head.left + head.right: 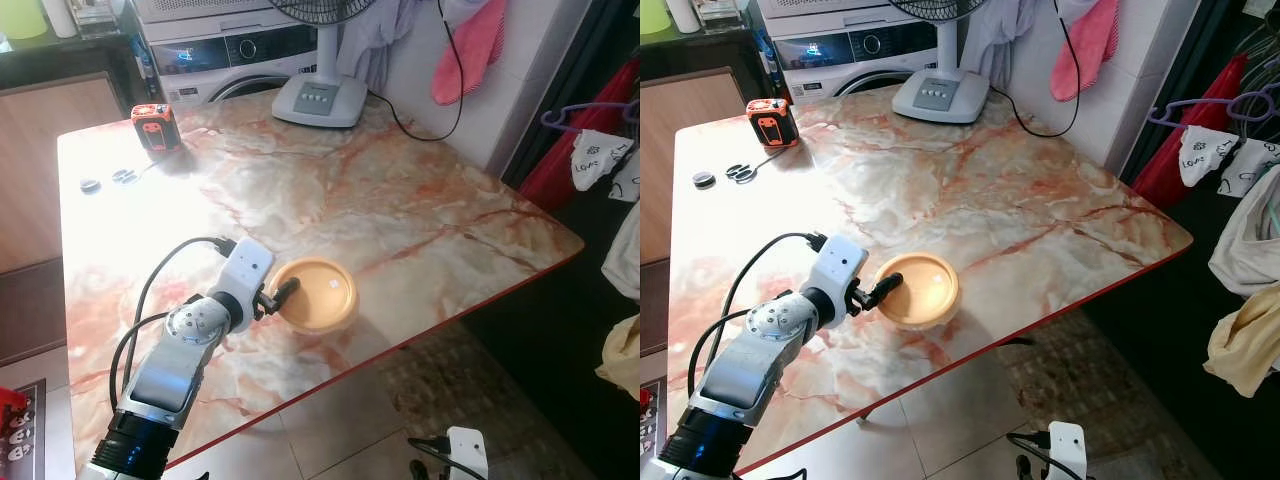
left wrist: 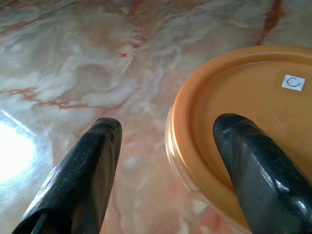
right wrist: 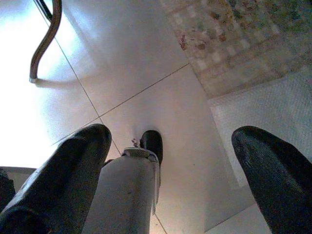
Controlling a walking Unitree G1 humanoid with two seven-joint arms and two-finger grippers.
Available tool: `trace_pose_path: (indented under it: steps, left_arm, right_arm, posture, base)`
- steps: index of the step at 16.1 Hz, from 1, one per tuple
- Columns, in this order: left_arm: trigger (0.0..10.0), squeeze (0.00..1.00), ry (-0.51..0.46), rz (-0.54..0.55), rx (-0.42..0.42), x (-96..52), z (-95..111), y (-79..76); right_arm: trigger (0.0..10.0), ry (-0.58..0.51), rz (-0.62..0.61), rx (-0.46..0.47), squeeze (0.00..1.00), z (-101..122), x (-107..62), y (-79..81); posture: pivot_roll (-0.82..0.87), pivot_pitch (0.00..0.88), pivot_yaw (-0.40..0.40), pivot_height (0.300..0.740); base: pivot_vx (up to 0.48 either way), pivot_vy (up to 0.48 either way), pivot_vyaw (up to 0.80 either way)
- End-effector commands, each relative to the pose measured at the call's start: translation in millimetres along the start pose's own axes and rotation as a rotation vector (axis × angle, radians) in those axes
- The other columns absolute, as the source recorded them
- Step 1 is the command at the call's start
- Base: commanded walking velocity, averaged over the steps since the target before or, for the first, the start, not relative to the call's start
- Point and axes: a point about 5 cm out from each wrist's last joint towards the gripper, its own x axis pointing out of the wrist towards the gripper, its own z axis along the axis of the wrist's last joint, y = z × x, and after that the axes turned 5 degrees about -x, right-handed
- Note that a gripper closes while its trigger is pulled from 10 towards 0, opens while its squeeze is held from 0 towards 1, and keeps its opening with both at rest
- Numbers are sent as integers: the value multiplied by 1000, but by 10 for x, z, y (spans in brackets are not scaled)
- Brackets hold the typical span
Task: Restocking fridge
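Nearest, the right gripper (image 3: 168,161) hangs idle below the table edge, jaws spread wide over the tiled floor (image 3: 146,63). On the marble table (image 1: 420,200), the left gripper (image 2: 165,161) straddles the near-left rim of the orange lidded container (image 1: 317,293), which sits close to the table's near edge; its jaws are open, one finger (image 2: 253,170) over the lid, the other (image 2: 83,170) outside above the marble. To grip well, I judge it should settle lower so both fingers bracket the wall, then close squarely. Farther off lie an orange tape measure (image 1: 155,126) and a fan base (image 1: 320,100). The container's contents are hidden, and the fridge is out of frame.
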Motion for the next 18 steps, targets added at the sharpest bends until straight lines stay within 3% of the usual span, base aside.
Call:
trace_pose_path:
  steps: [1,11,13,15,17,18]
  left_arm:
    - [10000,0,33,-49,0,-4,-40,-73]
    - [10000,0,20,-141,64,-91,218,-152]
    - [10000,0,-74,-73,28,-85,373,-71]
    - [10000,0,-210,17,-108,-87,495,40]
    - [10000,0,-265,91,-429,-73,382,156]
    - [10000,0,-264,124,-545,-68,267,207]
  right_arm:
    - [10000,15,1,1,0,-29,-3,6]
    - [10000,15,4,0,0,-29,-3,4]
    - [10000,14,4,1,0,-28,-3,4]
    - [10000,13,4,0,0,-26,-3,4]
    - [10000,14,4,0,0,-27,-3,4]
    - [10000,13,4,0,0,-27,-3,3]
  posture:
    - [-104,28,-27,740]
    - [-98,29,-28,740]
    - [-99,30,-28,740]
    - [-98,28,-29,740]
    - [-100,29,-29,740]
    - [-103,30,-32,740]
  base:
    - [0,0,0]
    - [0,0,0]
    - [0,0,0]
    - [0,0,0]
    - [0,0,0]
    - [0,0,0]
